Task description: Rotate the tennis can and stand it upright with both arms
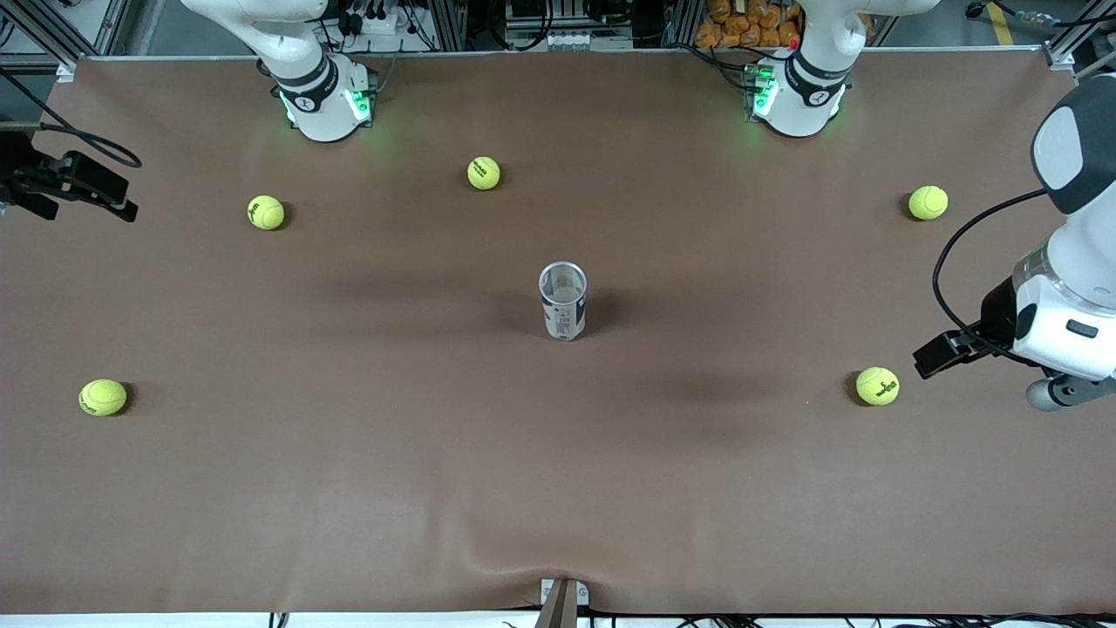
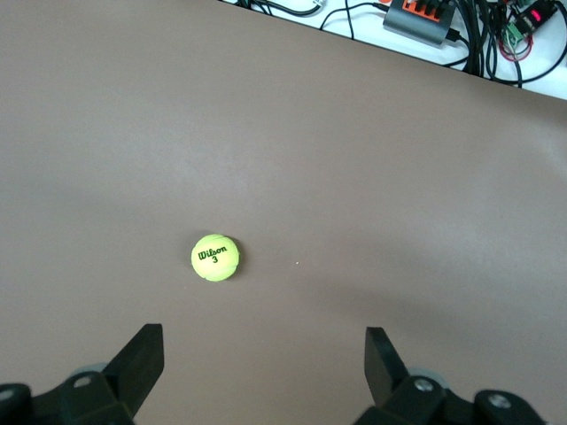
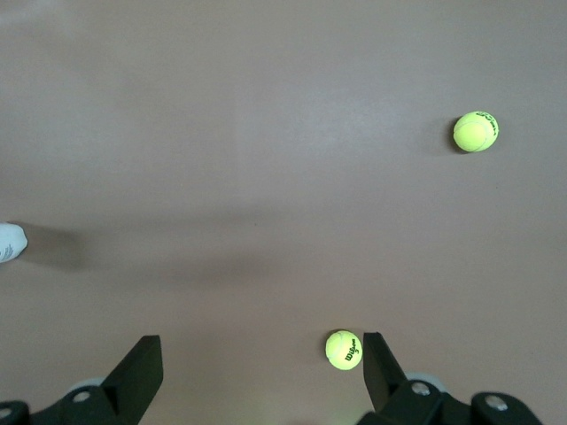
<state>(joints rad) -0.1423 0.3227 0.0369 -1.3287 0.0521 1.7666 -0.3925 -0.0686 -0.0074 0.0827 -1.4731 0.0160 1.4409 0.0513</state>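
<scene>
You have the slim white tennis can (image 1: 563,301) with its silvery rim standing upright at the centre of the brown table (image 1: 558,453), open end up, touched by neither arm. Your left gripper (image 2: 264,363) hangs with fingers spread wide and empty over the table's left-arm end, at about four o'clock from the can, above a yellow-green tennis ball (image 2: 215,257). Your right gripper (image 3: 262,365) waits at ten o'clock, fingers likewise apart, holding nothing.
</scene>
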